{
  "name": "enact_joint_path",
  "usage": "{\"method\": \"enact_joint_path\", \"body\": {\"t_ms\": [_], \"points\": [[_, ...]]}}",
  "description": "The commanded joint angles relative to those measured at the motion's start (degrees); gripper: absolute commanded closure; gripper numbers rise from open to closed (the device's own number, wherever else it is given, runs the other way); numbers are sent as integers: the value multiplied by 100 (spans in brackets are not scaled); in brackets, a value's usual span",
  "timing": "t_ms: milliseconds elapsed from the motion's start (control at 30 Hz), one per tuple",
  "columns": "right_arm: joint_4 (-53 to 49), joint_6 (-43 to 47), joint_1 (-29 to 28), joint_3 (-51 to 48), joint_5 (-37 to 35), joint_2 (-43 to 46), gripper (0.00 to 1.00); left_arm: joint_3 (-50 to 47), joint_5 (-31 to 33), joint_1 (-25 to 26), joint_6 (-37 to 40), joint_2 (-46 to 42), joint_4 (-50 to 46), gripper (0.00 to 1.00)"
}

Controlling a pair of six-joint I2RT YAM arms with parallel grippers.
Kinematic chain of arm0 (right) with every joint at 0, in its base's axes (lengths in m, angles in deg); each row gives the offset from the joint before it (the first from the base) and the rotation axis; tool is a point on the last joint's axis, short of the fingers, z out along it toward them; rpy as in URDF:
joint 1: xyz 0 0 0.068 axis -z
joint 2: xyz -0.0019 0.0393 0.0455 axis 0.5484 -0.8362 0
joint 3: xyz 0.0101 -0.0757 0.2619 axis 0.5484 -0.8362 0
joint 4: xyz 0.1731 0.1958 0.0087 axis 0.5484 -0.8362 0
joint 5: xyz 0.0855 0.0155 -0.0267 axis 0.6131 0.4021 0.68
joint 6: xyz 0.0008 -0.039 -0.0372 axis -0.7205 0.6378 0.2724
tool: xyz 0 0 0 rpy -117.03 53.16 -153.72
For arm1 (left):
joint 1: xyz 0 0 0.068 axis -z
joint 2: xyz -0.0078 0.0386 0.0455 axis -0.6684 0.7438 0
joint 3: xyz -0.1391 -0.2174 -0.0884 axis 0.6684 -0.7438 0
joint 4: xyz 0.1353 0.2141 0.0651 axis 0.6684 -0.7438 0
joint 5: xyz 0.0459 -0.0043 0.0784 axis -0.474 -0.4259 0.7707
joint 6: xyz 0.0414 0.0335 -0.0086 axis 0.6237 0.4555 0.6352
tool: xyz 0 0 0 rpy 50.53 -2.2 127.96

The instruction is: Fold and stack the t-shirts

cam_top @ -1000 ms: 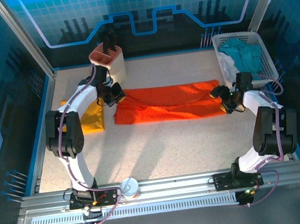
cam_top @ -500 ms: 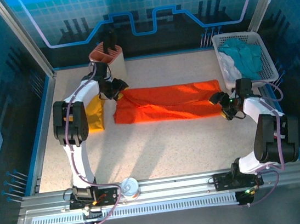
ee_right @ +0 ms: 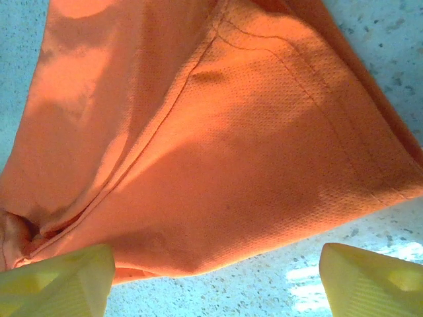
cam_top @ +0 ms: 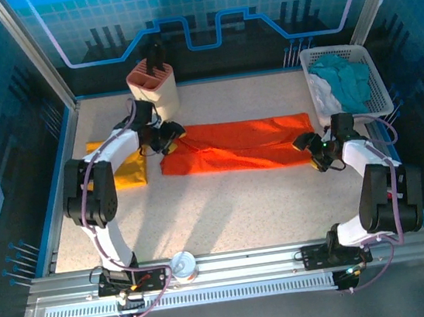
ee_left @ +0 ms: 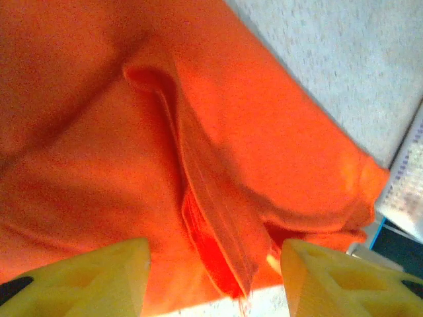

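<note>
Right, near to far. Nearest, small white round object [cam_top: 184,264] sat by the near rail [cam_top: 287,252], well apart from the shirts. Then bare table [cam_top: 226,203].

Next, right gripper [ee_right: 218,277] was down at the right end of the orange t-shirt [cam_top: 234,146], jaws wide apart, holding nothing. Its wrist view showed the shirt's corner and hem ahead of the fingers [ee_right: 59,277], table just beside. Shirt lay mid-table as a long folded strip running left to right, wrinkled.

At the strip's left end, left gripper [ee_left: 215,271] had jaws partly apart, nothing clamped. A raised ridge of cloth ran between its fingers [ee_left: 99,274].

Just left of that, yellow t-shirt [cam_top: 129,173] lay folded, partly under the left arm [cam_top: 109,152]. Touching or not, couldn't tell.

Far side: cream holder [cam_top: 158,91] with a dark tool [cam_top: 156,56] in it. At far right, a white basket [cam_top: 331,50] held teal cloths [cam_top: 346,78] and a white cloth [cam_top: 327,100].

Risks, my read:
- Left jaws closing on that ridge would likely take the top layer only, so a lift would open the fold.
- Right jaws sat at the very corner, and a shallow bite could slip off the hem.
- Uneven lift across the two ends would skew the strip.
- Left arm swinging over the yellow shirt could drag it out of its fold.

Count: two t-shirts, two grippers, one basket, one holder, one white round object, one white cloth. Teal cloths were bunched, number unclear.
</note>
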Motion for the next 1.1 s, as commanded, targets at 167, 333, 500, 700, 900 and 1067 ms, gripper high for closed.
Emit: {"method": "enact_joint_path", "body": {"t_ms": [167, 333, 500, 700, 900, 1067], "points": [[53, 74, -123, 4, 119, 46, 19, -428, 190, 516, -480, 22, 744, 42], [0, 114, -95, 5, 107, 95, 19, -203, 275, 619, -475, 307, 642, 42], [-13, 121, -62, 28, 146, 110, 19, 16, 304, 621, -532, 512, 668, 42], [-31, 138, -21, 31, 193, 121, 19, 798, 244, 627, -597, 919, 593, 42], [-93, 169, 31, 40, 214, 204, 20, 1764, 336, 606, -769, 1659, 547, 42], [-125, 232, 7, 72, 220, 314, 19, 2111, 499, 728, -567, 1727, 378, 42]]}}
